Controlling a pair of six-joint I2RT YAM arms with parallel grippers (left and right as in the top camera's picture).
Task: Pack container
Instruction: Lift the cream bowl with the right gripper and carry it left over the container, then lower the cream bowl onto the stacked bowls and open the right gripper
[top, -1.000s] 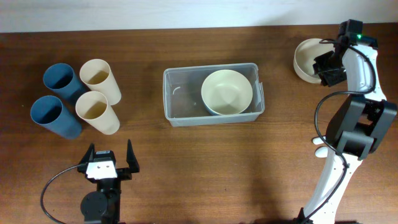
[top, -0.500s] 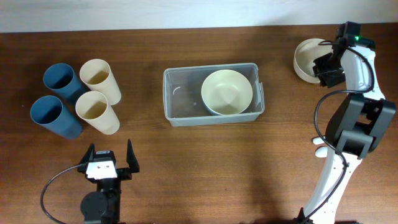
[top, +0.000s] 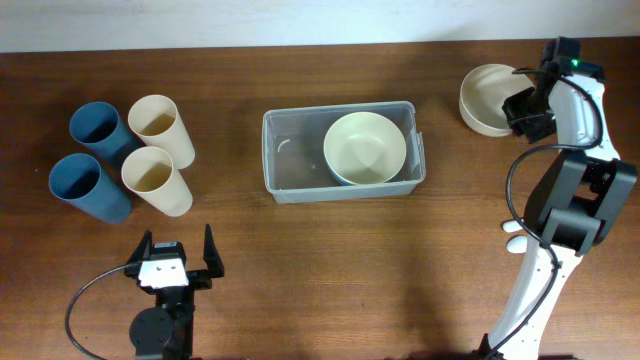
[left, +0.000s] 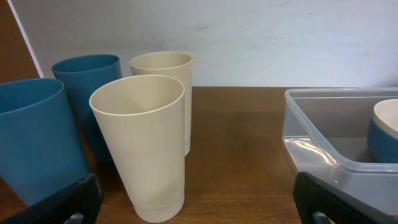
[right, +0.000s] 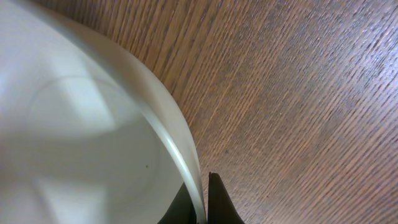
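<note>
Pinching the rim of the cream bowl (top: 485, 97) w/ my right gripper (right: 202, 198), far right of the table (top: 450, 260). Left gripper (top: 178, 242) is wide open. Clear container (top: 290, 165) sits mid-table, a second bowl (top: 365, 148) in its right half.

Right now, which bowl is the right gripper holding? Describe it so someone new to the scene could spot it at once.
Find the clear container in the middle of the table, then look toward the far right corner. The cream bowl there is it, its rim pinched by the right gripper. The other cream bowl lies inside the container; this one is outside it.
</note>
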